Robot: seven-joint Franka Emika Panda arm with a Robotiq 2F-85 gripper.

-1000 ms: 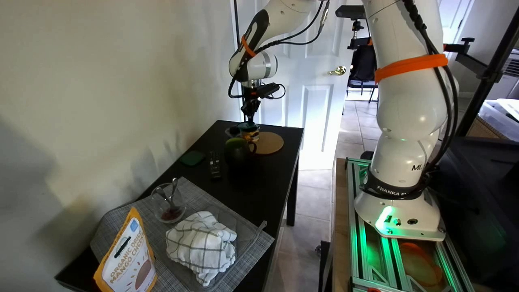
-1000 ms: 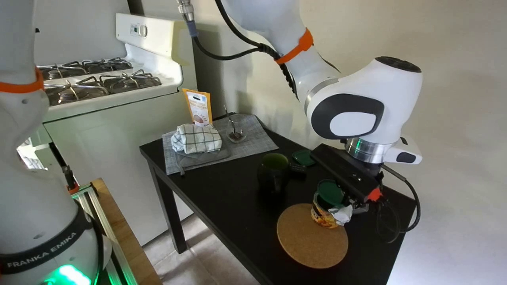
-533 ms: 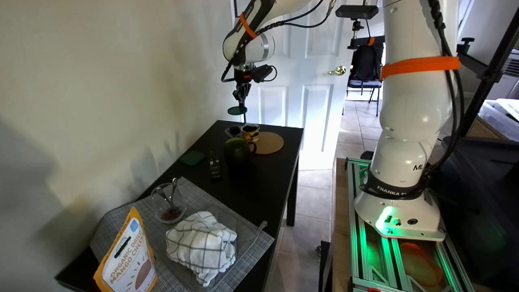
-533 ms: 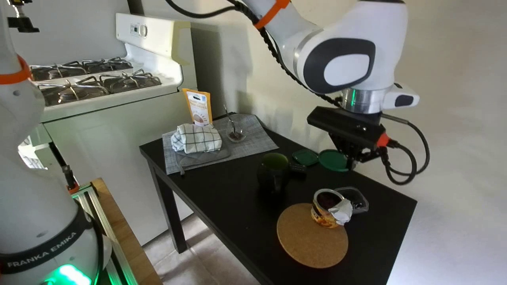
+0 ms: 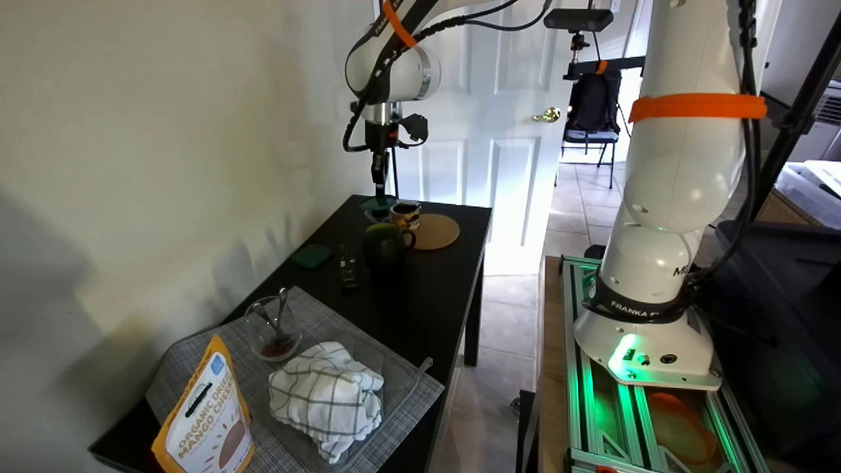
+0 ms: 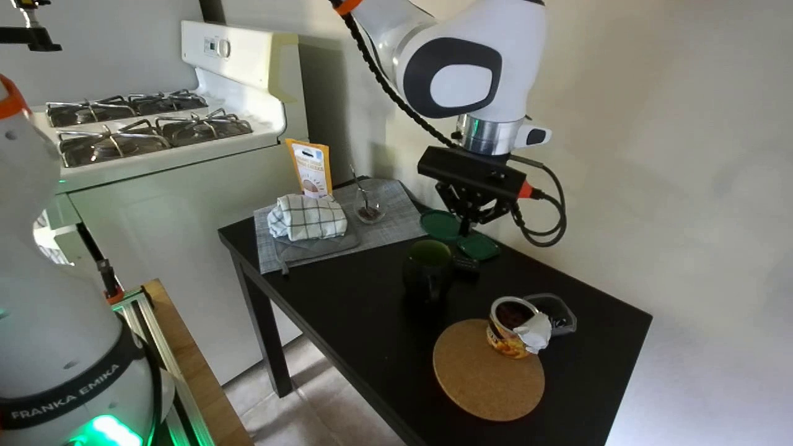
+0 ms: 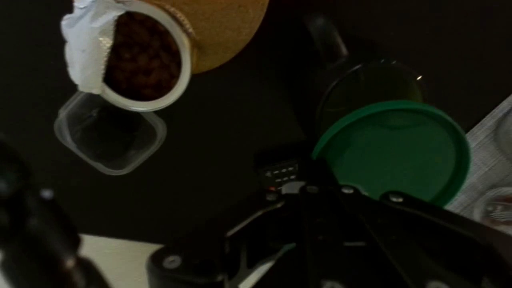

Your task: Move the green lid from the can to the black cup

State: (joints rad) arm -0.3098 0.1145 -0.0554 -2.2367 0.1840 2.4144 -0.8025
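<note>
I'm holding the green lid (image 7: 394, 154) aloft, gripper (image 6: 464, 229) pinching its 8 o'clock edge in wrist view, black cup (image 6: 422, 275) sitting at 11 o'clock from it, so one-edge grip is probably risking tilt and an off-centre landing.

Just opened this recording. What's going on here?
A robot arm holds a green lid in the air, its jaws closed on the lid's edge. The can stands open, its foil peeled back. The black cup, where the lid should go, is not yet covered.
</note>
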